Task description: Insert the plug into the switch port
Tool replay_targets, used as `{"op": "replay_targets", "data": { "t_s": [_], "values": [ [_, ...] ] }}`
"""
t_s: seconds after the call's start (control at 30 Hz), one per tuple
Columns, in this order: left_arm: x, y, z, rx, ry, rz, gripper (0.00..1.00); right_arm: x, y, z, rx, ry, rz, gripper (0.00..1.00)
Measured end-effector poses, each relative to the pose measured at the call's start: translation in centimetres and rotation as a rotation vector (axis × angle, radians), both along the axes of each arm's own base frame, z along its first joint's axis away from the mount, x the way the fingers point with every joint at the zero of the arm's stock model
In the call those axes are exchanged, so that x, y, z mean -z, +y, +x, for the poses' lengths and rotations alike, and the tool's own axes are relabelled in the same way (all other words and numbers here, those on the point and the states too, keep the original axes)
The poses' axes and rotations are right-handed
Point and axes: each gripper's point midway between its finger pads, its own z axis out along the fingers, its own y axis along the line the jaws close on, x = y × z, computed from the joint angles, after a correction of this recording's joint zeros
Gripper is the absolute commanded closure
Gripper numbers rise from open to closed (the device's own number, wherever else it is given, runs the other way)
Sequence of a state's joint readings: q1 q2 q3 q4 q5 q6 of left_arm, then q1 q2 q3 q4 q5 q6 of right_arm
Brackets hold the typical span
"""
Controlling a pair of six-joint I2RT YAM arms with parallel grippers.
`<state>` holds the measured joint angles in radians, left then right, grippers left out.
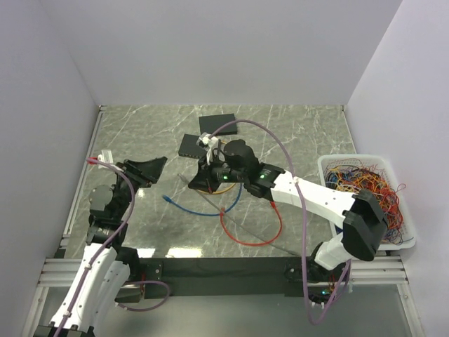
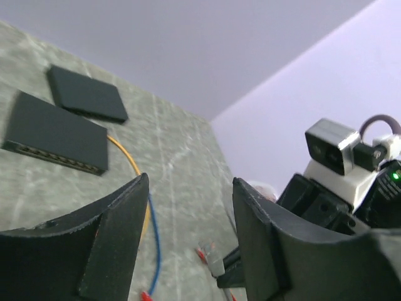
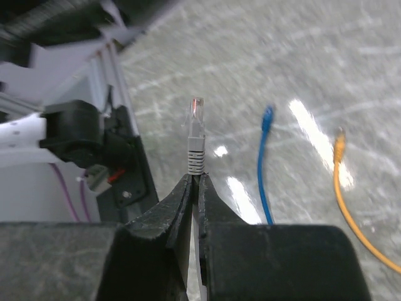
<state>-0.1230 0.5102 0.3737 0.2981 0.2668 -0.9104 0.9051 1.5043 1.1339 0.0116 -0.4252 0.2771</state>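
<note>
Right gripper was clamped on the grey boot of the plug, with the clear tip pointing up at the centre of the right wrist view. The left wrist view showed the grip too. A loose blue plug and yellow plug lay on the table to the right of it. The top view put the right gripper mid-frame, just below the switch, with a black box above and a basket of tangled cables at the right edge. Left gripper was spread wide, holding nothing. Its wrist view showed the switch's port row, at upper left.
</note>
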Motion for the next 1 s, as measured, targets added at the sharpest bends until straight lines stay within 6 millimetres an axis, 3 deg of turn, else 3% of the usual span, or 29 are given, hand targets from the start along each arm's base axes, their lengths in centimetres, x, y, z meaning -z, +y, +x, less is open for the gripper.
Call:
{"op": "replay_targets", "data": {
  "t_s": [0.13,0.37,0.73,1.0],
  "values": [
    [0.2,-1.6,-0.5,0.086,0.048,-0.022,0.41,-1.4,0.0,-0.4,-0.017,-0.017,0.061,1.00],
    [-0.6,-4.5,-1.2,0.187,0.106,-0.020,0.38,-1.0,-0.8,0.4,-0.006,0.020,0.091,1.00],
    [0.7,-5.8,-1.2,0.205,0.176,-0.006,0.40,-1.3,-1.2,0.6,-0.025,0.063,0.152,1.00],
    [-0.3,-6.8,-2.2,0.256,0.078,-0.024,0.42,-2.7,-2.4,0.5,-0.109,0.159,0.300,1.00]
  ]
}}
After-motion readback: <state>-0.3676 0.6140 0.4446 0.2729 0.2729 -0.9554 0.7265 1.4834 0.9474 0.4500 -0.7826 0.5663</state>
